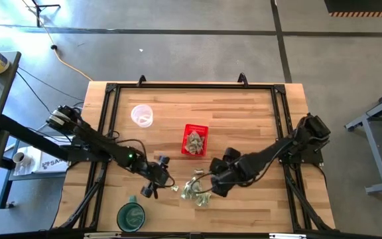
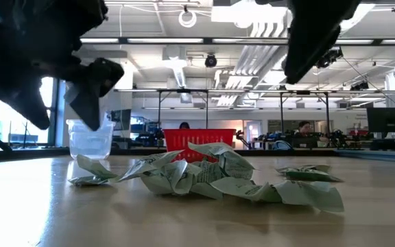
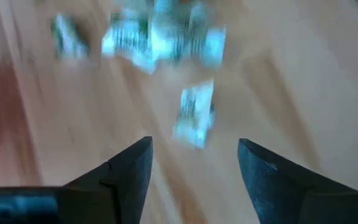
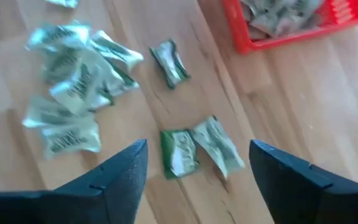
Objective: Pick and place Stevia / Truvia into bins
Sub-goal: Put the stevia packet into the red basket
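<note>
Both arms low over the near half of the table. Left end effector sits just left of the loose sachets, fingers spread and holding nothing; in its wrist view one sachet lies on the wood just ahead of the gap, with the main heap beyond. Right end effector hangs at the heap's right edge, also spread and holding nothing; a pair of sachets lies between its fingers' line of reach.

Basket sits just behind the heap, already carrying some sachets. Clear cup well off to the back left, green cup at the near left edge.

Risks, as judged:
- The two end effectors flank the same small heap. If both close in at once, they could collide or knock each other's target away.
- Sachets are flat, thin and crumpled. Fingertips may slide over one, or push it along the wood, instead of getting under it.
- The heap overlaps itself. A pinch there could lift two or three, with extras dropping on the way to the basket.
- The pair under the right end effector touch each other, so a grasp on one likely drags the other.
- The basket is light, so a low approach could nudge it.
</note>
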